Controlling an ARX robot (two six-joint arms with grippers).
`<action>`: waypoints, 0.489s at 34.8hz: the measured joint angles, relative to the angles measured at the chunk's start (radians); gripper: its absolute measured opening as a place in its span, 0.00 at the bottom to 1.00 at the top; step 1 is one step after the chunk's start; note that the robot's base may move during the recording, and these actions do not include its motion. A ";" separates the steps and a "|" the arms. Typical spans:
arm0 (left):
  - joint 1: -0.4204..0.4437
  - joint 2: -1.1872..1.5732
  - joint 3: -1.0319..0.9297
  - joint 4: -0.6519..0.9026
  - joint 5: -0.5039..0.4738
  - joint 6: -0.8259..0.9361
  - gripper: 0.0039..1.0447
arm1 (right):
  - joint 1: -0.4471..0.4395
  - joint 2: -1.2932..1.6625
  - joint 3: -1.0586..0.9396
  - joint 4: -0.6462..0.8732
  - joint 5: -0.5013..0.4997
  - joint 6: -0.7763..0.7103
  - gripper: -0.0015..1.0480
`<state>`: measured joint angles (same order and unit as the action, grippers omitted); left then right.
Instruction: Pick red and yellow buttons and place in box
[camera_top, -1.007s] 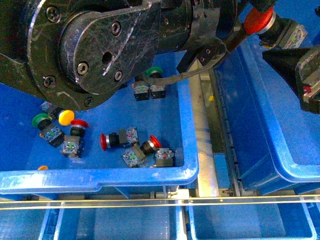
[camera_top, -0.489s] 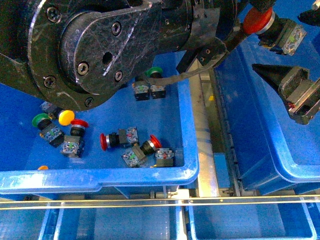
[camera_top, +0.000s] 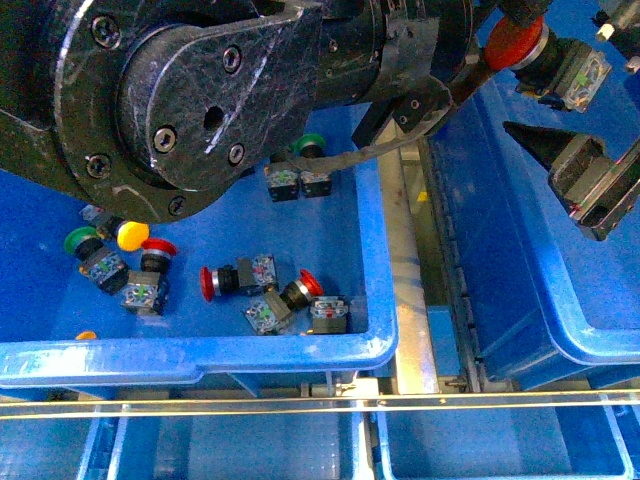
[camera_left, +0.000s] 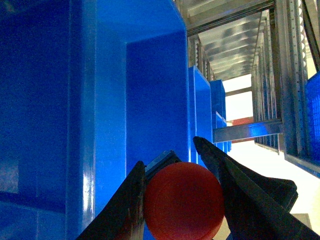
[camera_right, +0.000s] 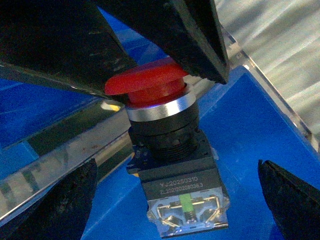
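My left gripper is shut on a red button by its cap and holds it above the right-hand blue box. In the left wrist view the red cap sits between the two black fingers. My right gripper is open, just below and right of the held button. In the right wrist view the button hangs with its grey contact block between my wide-apart right fingertips. More red buttons and a yellow one lie in the left blue tote.
Green-capped buttons lie among the others in the left tote. A metal rail runs between the two totes. Smaller blue trays sit along the near edge. My left arm's big black joint covers the upper left.
My right gripper has moved in from the right edge and slightly down. The left gripper and its button have barely moved.
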<state>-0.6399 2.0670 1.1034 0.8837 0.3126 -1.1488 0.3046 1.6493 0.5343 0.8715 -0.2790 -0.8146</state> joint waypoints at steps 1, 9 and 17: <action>0.000 0.000 -0.001 0.000 0.000 0.000 0.33 | 0.000 0.002 0.002 0.002 0.003 -0.002 0.93; 0.000 0.000 -0.002 0.000 0.000 0.000 0.33 | -0.005 0.020 0.013 0.011 0.014 -0.020 0.87; 0.000 0.000 -0.003 0.000 0.000 0.000 0.33 | -0.007 0.029 0.014 0.010 0.014 -0.043 0.72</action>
<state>-0.6399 2.0670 1.1004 0.8837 0.3126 -1.1488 0.2977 1.6787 0.5480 0.8814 -0.2653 -0.8574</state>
